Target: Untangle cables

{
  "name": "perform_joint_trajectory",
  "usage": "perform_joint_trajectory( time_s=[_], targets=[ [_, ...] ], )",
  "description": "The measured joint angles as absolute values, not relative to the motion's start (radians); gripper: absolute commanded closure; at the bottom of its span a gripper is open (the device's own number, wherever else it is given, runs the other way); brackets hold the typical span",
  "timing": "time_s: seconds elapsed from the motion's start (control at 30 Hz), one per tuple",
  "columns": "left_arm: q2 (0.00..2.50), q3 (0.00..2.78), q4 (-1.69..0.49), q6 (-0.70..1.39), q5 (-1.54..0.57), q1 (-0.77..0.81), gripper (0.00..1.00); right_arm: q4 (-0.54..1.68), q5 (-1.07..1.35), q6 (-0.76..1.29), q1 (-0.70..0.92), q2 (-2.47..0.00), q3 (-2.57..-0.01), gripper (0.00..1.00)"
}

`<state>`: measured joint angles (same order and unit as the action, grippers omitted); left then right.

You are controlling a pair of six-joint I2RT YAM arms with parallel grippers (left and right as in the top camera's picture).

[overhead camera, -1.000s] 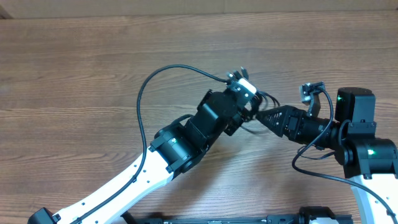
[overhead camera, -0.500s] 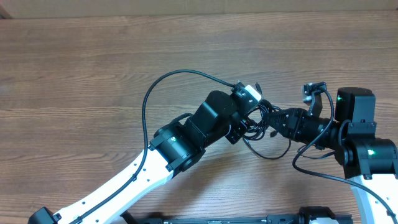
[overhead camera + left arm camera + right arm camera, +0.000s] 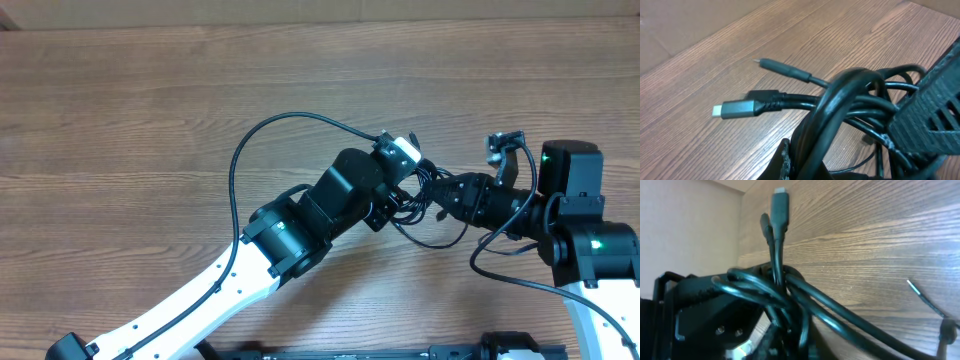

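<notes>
The cables point(image 3: 424, 178) are a knot of thin black cords held between both grippers above the wooden table. My left gripper point(image 3: 411, 186) reaches in from the lower left and is shut on the bundle. From the right, my right gripper point(image 3: 441, 197) meets it and is shut on the same cords. In the left wrist view the looped cables point(image 3: 850, 97) rise past my left gripper point(image 3: 805, 161), and a silver-tipped plug point(image 3: 737, 108) sticks out left. In the right wrist view the cables point(image 3: 790, 292) run into my right gripper point(image 3: 795, 340), with a plug end point(image 3: 779, 207) pointing up.
The wooden table point(image 3: 130, 120) lies bare around the arms. A thicker black wire point(image 3: 240, 150) of the left arm arcs over the table to its wrist. The right arm's base point(image 3: 590, 240) stands at the right edge.
The right gripper, open a second ago, has shut on the bundle. The left gripper shifted slightly right, and a cord loop now sags below the two grippers.
</notes>
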<state>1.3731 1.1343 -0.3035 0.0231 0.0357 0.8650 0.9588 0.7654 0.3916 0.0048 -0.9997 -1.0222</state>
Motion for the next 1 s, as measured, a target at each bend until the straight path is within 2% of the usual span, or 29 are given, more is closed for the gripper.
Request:
perform_joint_trajectory(
  time_s=[0.1,0.37,0.43,0.5,0.53,0.93,1.0],
  targets=[
    [1.373,1.134,-0.303,0.023,0.056,0.864,0.96,0.962,0.764,0.394,0.005,-1.0,-1.022,0.61],
    [1.373,1.134,-0.306,0.023,0.072,0.864,0.96,0.962,0.759,0.397,0.004,-1.0,-1.022,0.61],
    [1.373,1.134,-0.312,0.023,0.072,0.864,0.96,0.962,0.753,0.395,0.004,-1.0,-1.022,0.69],
    [1.373,1.134,-0.323,0.023,0.073,0.864,0.96,0.963,0.743,0.4,0.004,-1.0,-1.022,0.87],
    [1.373,1.134,-0.327,0.023,0.073,0.864,0.96,0.966,0.734,0.408,0.004,-1.0,-1.022,0.92],
    [1.373,1.134,-0.303,0.023,0.055,0.863,0.96,0.969,0.7,0.424,0.004,-1.0,-1.022,0.93],
    [1.373,1.134,-0.3,0.023,0.052,0.863,0.96,0.969,0.699,0.425,0.004,-1.0,-1.022,0.96]
  ],
)
